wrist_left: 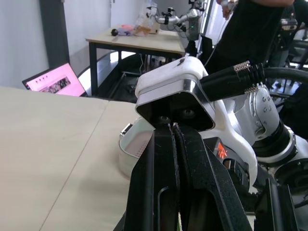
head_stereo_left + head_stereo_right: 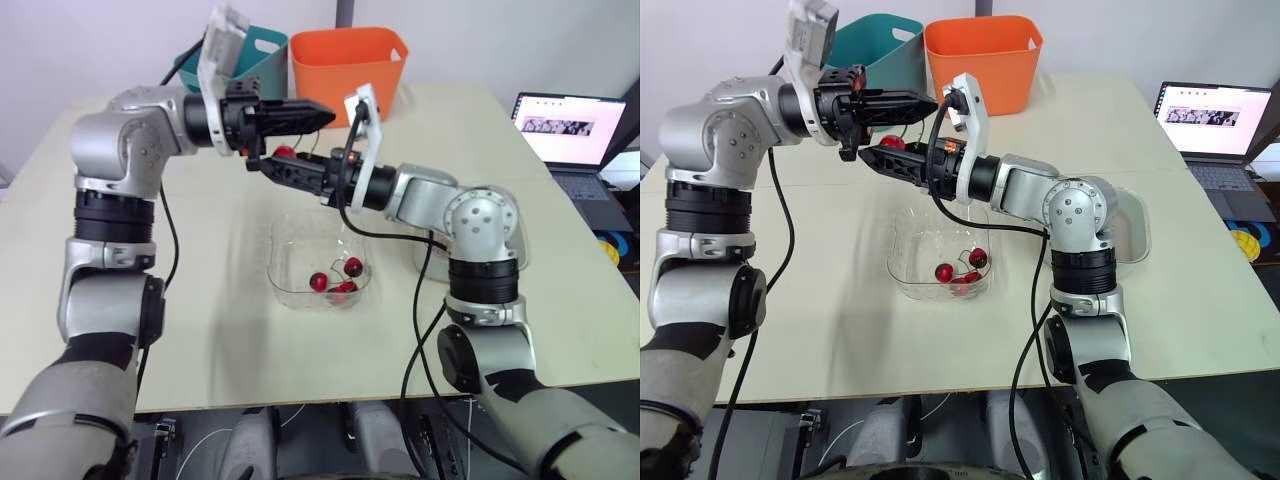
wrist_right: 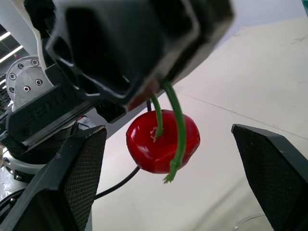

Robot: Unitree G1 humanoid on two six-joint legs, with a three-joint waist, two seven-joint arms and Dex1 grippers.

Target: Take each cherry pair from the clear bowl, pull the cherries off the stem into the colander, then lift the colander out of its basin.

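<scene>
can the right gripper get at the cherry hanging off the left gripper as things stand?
Probably yes. The right gripper is open, and its wrist view shows the cherry hanging between its fingers, by the stem, from the shut left gripper. Nothing blocks the gap; depth is hard to judge.

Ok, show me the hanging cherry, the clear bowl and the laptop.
hanging cherry (image 3: 162,149): right wrist view, red body.
clear bowl (image 2: 274,260): left eye view, left wall.
laptop (image 2: 570,128): left eye view, screen.

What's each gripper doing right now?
Left gripper: shut on the cherry stem, one cherry hanging.
Right gripper: open, fingers either side of that cherry.
</scene>
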